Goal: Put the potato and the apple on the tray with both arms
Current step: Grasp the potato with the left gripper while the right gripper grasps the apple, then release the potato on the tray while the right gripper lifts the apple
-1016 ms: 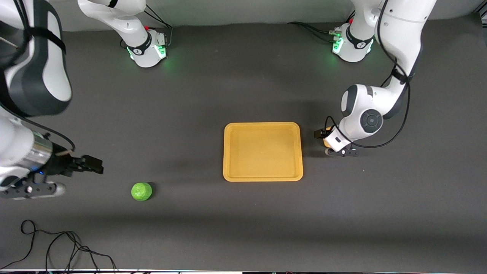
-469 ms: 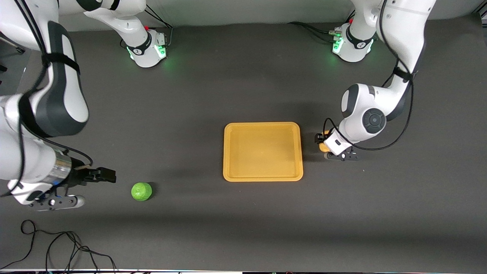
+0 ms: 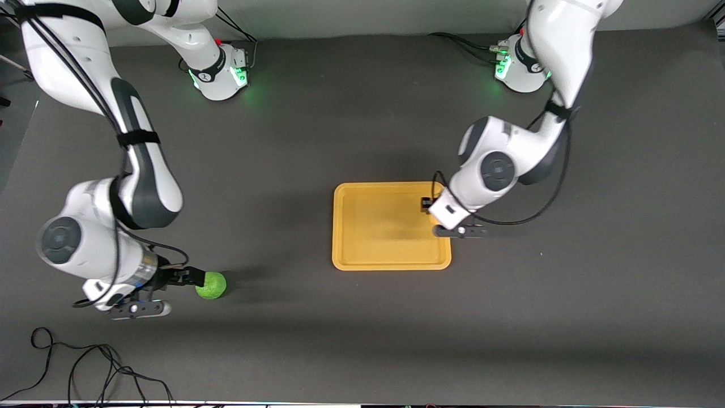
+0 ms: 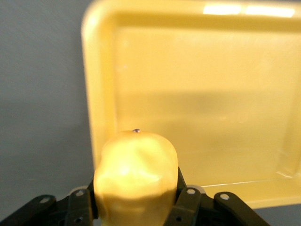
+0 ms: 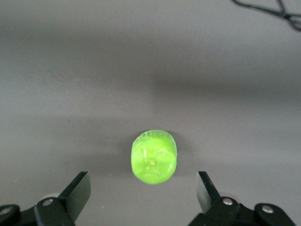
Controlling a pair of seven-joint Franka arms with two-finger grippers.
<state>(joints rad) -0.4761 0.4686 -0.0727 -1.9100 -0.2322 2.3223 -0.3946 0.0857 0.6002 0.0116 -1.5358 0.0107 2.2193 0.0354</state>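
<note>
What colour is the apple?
Bright green apple; clearest in the right wrist view.

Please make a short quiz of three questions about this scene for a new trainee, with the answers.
1. True or false: the apple lies on the tray.
2. What does the left gripper hold? A) potato B) apple C) nothing
3. Fill in: the fingers of the right gripper are ____ on either side of the apple.

Key
1. False: it rests on the table, toward the right arm's end.
2. A, over the tray's edge.
3. Open, not touching it.
</note>
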